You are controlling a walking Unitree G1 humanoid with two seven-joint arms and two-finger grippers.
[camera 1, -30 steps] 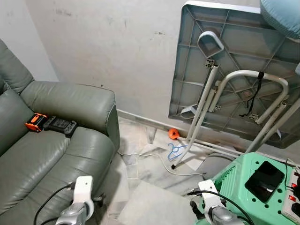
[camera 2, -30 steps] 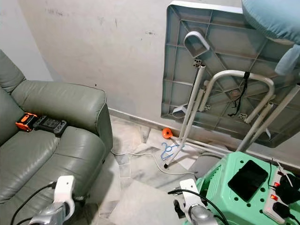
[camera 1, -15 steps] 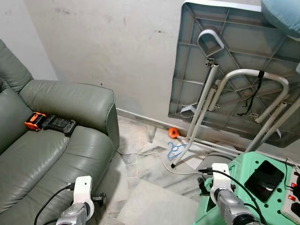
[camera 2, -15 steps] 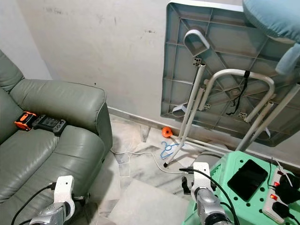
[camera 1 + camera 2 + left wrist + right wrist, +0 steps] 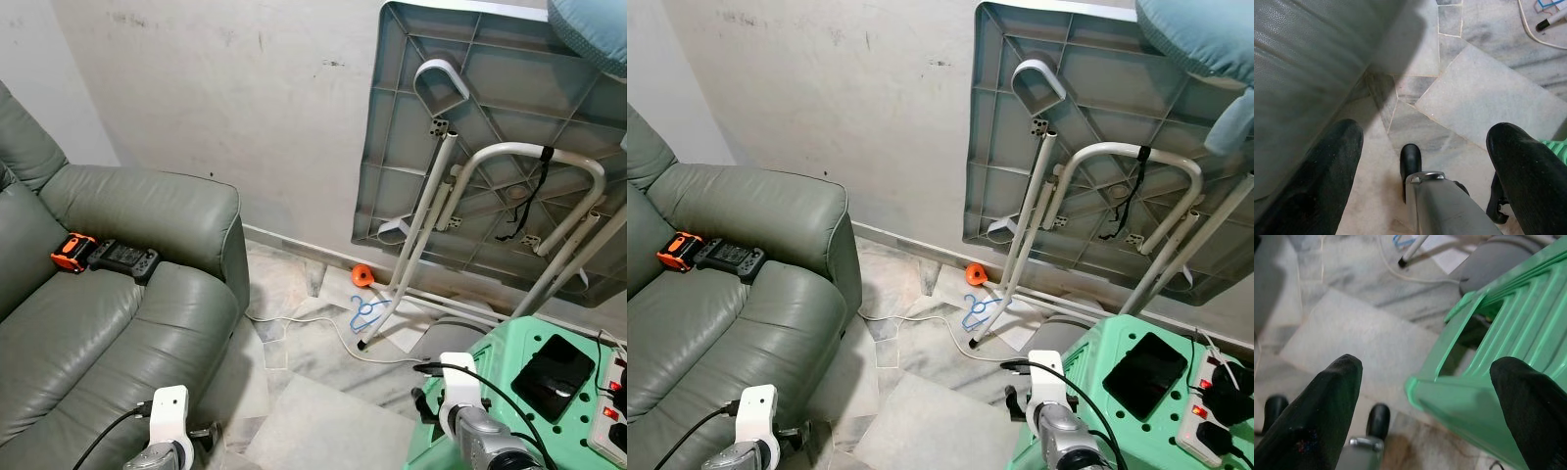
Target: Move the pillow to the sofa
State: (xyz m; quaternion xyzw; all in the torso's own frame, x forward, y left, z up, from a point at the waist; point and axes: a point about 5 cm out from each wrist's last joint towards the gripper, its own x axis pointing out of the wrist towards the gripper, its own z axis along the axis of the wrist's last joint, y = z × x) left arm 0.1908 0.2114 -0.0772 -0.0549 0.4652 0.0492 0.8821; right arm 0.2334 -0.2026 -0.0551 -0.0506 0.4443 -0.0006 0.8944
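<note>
Pillow high at far right, sofa at left, both grippers empty.

You see the pale blue pillow (image 5: 1200,34) atop the tipped-up table (image 5: 1073,147). It looks soft and light, so pinch a bulging edge deeply. Left gripper (image 5: 1425,161) and right gripper (image 5: 1425,401) hang low, fingers spread apart, beside the grey sofa (image 5: 88,313) and the green stool respectively.

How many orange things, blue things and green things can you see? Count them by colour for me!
Orange: 2, the gadget end on the sofa and the small object by the wall.
Blue: 2, the hanger on the floor and the pillow at top.
Green: 2, the plastic stool and the sofa.
Total: 6.
</note>
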